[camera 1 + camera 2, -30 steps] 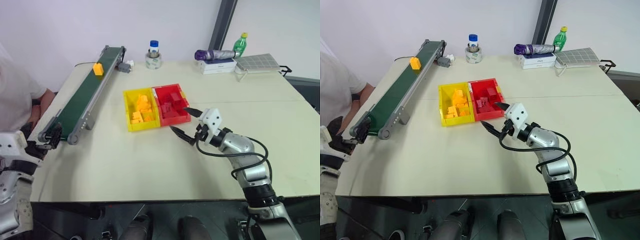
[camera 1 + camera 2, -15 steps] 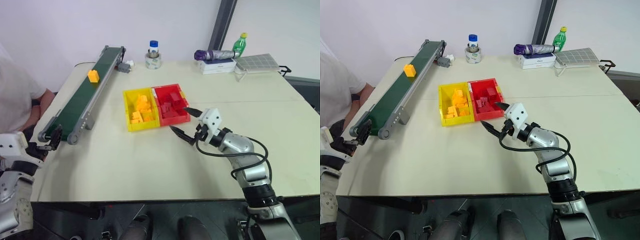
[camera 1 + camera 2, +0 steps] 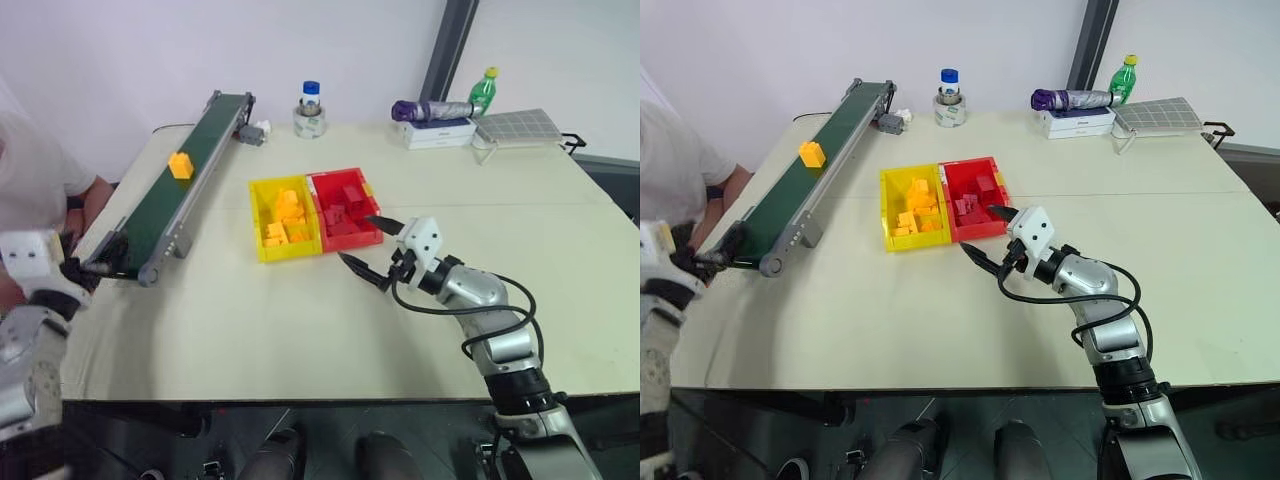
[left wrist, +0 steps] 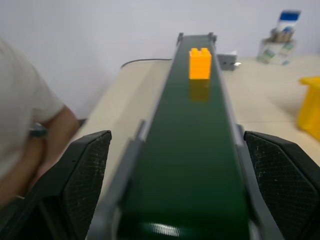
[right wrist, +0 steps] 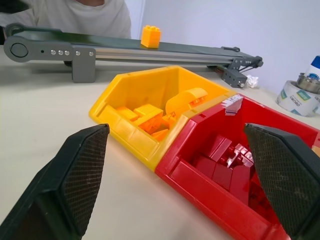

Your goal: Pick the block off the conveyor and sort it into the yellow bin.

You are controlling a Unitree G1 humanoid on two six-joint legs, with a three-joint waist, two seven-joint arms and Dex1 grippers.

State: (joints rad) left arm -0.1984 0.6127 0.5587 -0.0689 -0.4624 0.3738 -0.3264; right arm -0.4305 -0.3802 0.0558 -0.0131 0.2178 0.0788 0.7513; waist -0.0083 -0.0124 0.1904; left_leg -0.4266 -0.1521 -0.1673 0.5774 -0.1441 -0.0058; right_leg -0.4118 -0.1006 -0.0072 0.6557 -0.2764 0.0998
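The yellow-orange block (image 3: 180,165) rides on the dark green belt of the conveyor (image 3: 155,215), about midway along it. My left gripper (image 3: 98,264) is at the conveyor's near end, open, looking up the belt at the block (image 4: 200,63), with nothing between its fingers. The yellow bin (image 3: 254,220) holds several yellow blocks and sits at the table's middle, joined to a red bin (image 3: 373,210) of red blocks. My right gripper (image 3: 357,238) hovers open and empty just in front of the red bin's near corner.
A person in a white shirt (image 3: 30,170) stands to the left of the conveyor's near end. Along the far edge are a tape roll with a small bottle (image 3: 309,118), a purple umbrella on a box (image 3: 432,112), a green bottle (image 3: 482,88) and a grey pad (image 3: 515,124).
The block has travelled down the belt toward the near end. My left gripper shifted slightly at the conveyor's near end. The right arm stayed still.
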